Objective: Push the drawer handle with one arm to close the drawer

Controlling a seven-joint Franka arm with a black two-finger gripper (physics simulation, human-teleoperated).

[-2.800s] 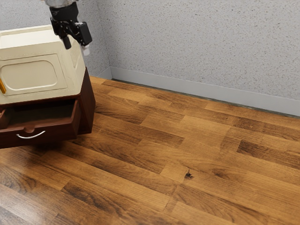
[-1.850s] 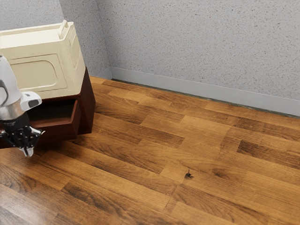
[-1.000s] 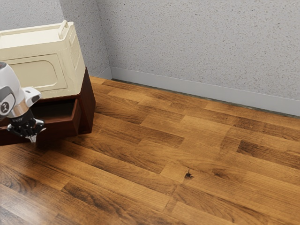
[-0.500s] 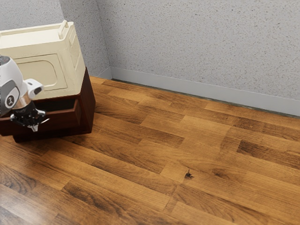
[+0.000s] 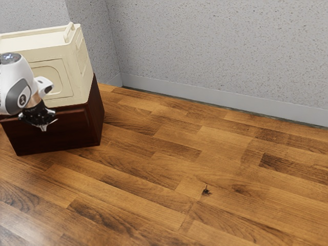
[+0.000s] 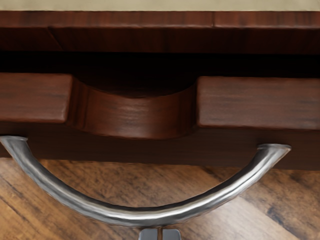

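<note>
Box (image 5: 79, 72) at 10 o'clock in exterior view (12 at top), on cabinet (image 5: 95, 118). Cabinet at 9, standing on floor (image 5: 154, 195). Drawer (image 6: 250, 102) in cabinet, under box; gap between drawer front and cabinet's upper edge. Handle (image 6: 145, 215) on drawer's outer face. Gripper (image 5: 44, 126) at 9, before drawer; contact with handle unclear. Wall (image 5: 220, 46) behind, 11 round to 2. Skirting (image 5: 205, 94) along wall's foot. Mark (image 5: 206, 191) on floor, 5 o'clock, well apart from cabinet.

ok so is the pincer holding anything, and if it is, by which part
Nothing is held: the pincer is shut, its fingertips together beside the middle of the curved drawer handle, not around it.
</note>
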